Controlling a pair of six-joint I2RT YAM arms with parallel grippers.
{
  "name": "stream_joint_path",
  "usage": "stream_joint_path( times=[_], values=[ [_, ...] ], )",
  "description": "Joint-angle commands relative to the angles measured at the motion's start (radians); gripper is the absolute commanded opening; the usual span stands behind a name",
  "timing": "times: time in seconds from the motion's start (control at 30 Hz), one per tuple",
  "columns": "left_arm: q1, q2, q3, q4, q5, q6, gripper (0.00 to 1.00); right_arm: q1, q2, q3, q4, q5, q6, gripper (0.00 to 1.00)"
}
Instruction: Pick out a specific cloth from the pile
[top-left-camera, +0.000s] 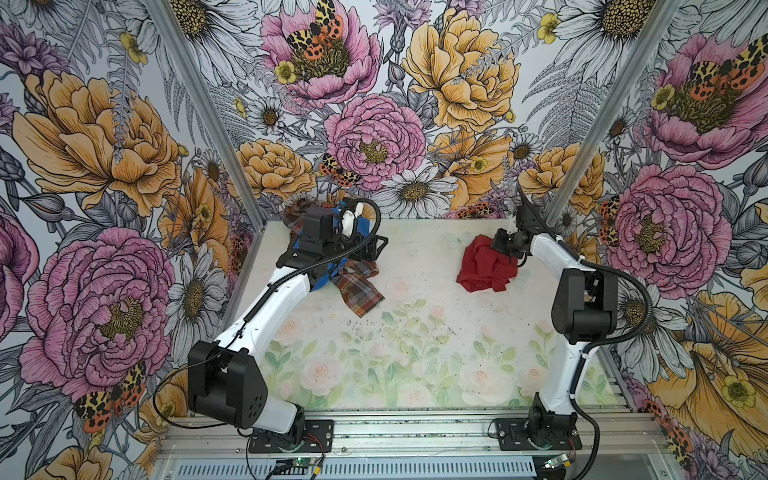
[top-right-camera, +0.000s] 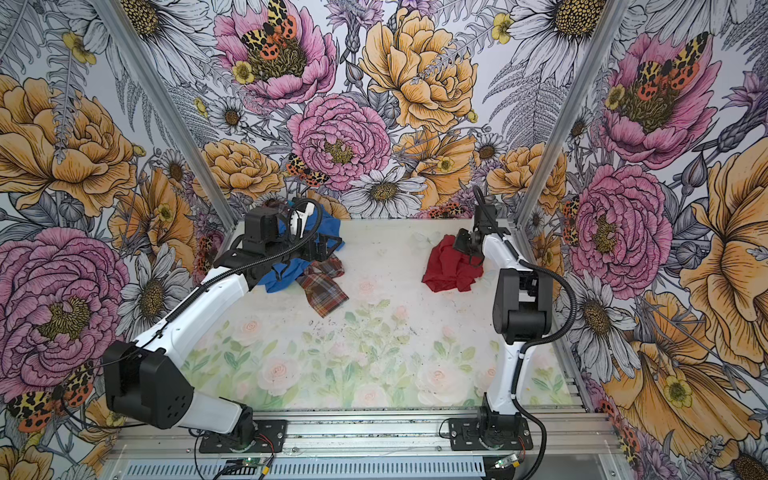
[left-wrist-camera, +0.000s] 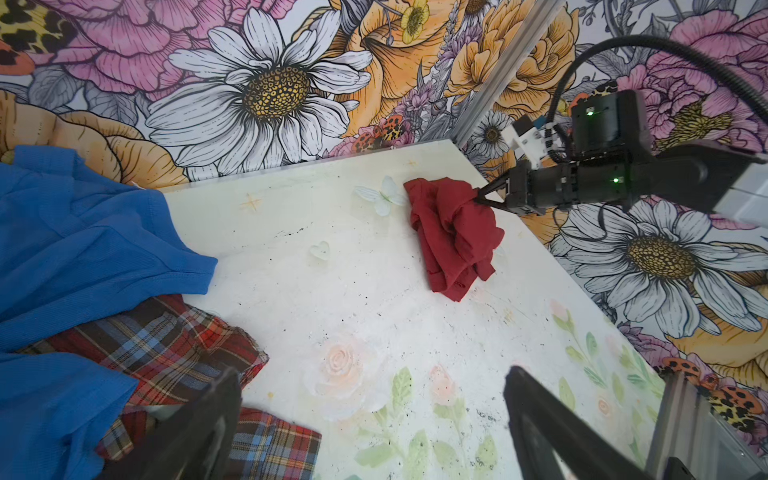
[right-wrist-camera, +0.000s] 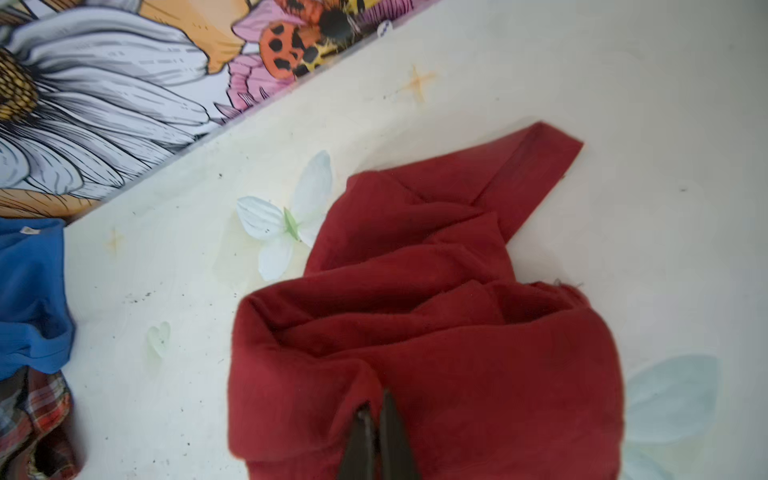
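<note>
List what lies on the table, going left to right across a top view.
The pile of blue and plaid fabric → bare table → red cloth, pinched at its right edge by the shut right gripper.

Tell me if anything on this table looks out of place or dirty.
Nothing damaged. The red cloth lies bunched apart from the blue and plaid pile, pinched by the shut right pincer. Dark specks dot the table.
</note>
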Motion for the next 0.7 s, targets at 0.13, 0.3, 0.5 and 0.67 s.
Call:
stream_joint_path(
  times=[0.13, 0.3, 0.5, 0.67],
  values=[
    [-0.080, 0.135, 0.074, -0.077, 0.100, 0.037, 0.99, 0.061, 0.062, -0.010, 0.036, 0.066, -0.021, 0.00],
    [-0.115, 0.159, 0.089, -0.097, 0.100, 0.054, 0.99, 0.061, 0.031, -0.048, 0.039, 0.125, -0.043, 0.21],
    [-0.114, 0.147, 0.090, -0.097, 0.085, 0.052, 0.99, 0.094, -0.139, -0.152, 0.061, 0.274, -0.129, 0.76],
    [-0.120, 0.145, 0.091, -0.097, 0.087, 0.050, 0.99, 0.193, -0.249, -0.233, 0.060, 0.436, -0.264, 0.83]
  ],
)
